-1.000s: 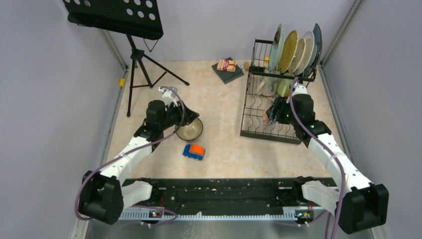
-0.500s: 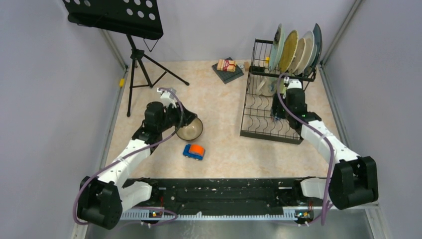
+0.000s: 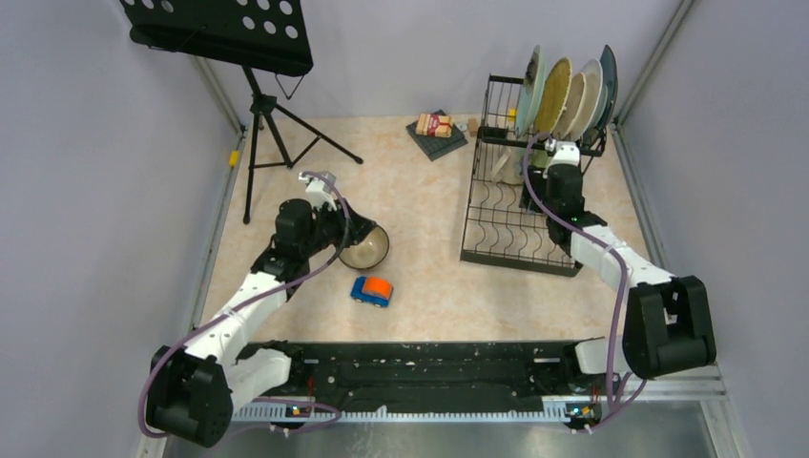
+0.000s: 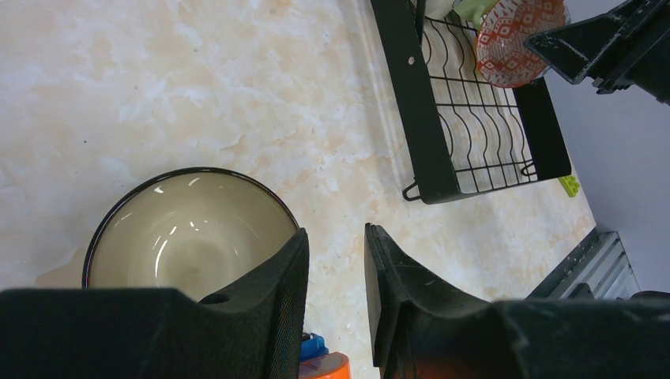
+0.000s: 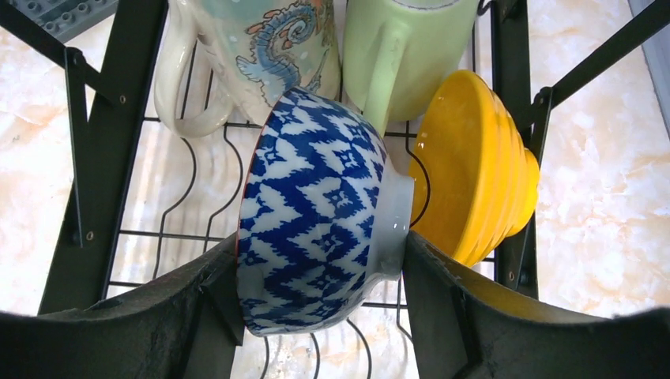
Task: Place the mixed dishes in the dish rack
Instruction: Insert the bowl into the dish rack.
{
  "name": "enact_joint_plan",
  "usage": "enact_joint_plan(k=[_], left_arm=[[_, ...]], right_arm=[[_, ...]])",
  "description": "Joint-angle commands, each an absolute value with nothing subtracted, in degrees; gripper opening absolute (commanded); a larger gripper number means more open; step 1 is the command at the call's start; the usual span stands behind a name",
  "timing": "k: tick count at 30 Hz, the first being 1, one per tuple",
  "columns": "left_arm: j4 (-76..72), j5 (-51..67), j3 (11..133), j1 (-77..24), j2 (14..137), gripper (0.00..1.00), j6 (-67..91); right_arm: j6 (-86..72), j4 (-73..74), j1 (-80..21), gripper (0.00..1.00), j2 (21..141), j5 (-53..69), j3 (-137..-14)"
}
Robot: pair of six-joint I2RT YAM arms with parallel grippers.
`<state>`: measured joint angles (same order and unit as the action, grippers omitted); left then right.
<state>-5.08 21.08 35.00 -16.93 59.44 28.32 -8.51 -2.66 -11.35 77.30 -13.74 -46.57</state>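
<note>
Two bowls matter here.

Blue bowl (image 5: 324,213): it lies on its side, clamped between the right gripper's (image 5: 320,253) fingers, mouth to foot as far as I can see. It hangs over the rack's (image 5: 95,158) lower wires, just beside the yellow bowl (image 5: 474,181) and near the green mug (image 5: 403,55). It looks glazed and stiff, so likely slick and easy to chip. Set it down gently, without knocking its neighbours.

Rimmed bowl (image 4: 186,229): it sits upright on the table (image 4: 197,79), well apart from the rack. The left gripper (image 4: 336,260) is well above it, jaws a little apart with nothing between them. Best hold, I judge, is to pinch the wall, one finger inside and one outside. The toy car (image 3: 372,290) sits near and should not be bumped.
</note>
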Motion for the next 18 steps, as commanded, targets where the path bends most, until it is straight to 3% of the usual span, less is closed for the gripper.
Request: enact_joint_plan(k=[1,18], left_arm=[[-6.6,20.5,34.2,-16.8,58.0,0.36,27.7],[-7.3,20.4,34.1,-16.8,58.4,0.36,27.9]], right_arm=[[-6.8,-14.1,-10.3,0.27,77.4,-15.8,-44.8],[-5.7,-23.5,-8.7,0.31,83.8,-16.2,-39.4]])
